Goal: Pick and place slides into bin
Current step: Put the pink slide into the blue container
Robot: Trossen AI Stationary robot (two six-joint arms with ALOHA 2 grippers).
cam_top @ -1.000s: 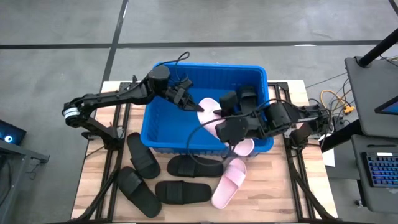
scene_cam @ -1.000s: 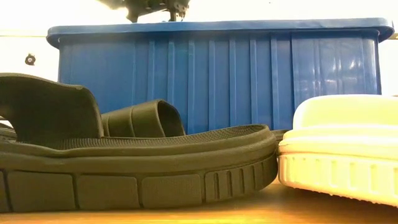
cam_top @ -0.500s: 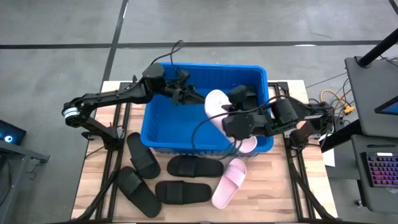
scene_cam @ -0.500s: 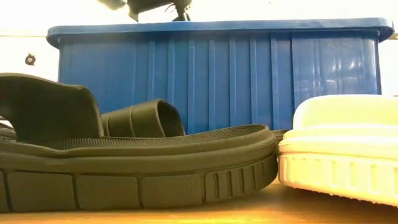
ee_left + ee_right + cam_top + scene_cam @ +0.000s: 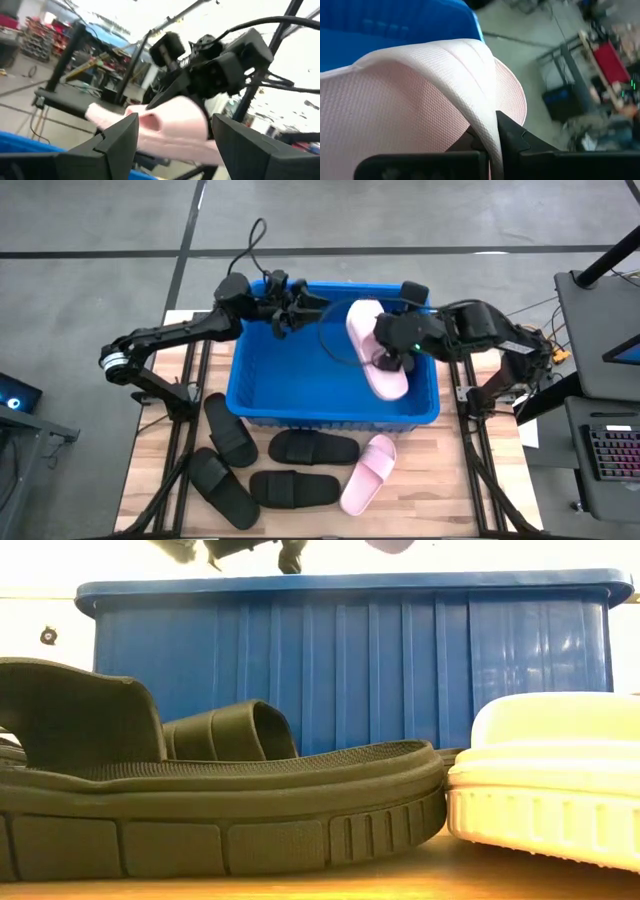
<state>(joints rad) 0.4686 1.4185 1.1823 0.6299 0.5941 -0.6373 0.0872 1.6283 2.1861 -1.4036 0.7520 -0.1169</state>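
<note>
A pale pink slide (image 5: 372, 345) hangs over the right part of the blue bin (image 5: 290, 385), with my right gripper (image 5: 390, 360) shut on it. My left gripper (image 5: 285, 315) stands open over the bin's far left rim, a little apart from that slide. In the left wrist view its two fingers frame the slide (image 5: 170, 127) from a distance. On the table in front of the bin lie several black slides (image 5: 312, 448) and a second pink slide (image 5: 368, 472), all resting on their soles. My right gripper pinches the pink slide's wide strap at its curved edge (image 5: 487, 117) between its two fingers. The slide is lifted clear above the bin and hangs tilted, its far end (image 5: 390, 545) showing above the bin's rim in the low view.
The bin (image 5: 350, 670) fills the middle of the table. A black slide (image 5: 200, 800) and the pink slide (image 5: 550, 780) lie close to the near edge. A desk with a keyboard (image 5: 610, 460) stands off the table's right side.
My left gripper has let go of the pink slide and drawn back toward the bin's far left corner. My right gripper has taken hold of the slide and carried it up and toward the far edge. The slide now hangs above the bin's rim.
</note>
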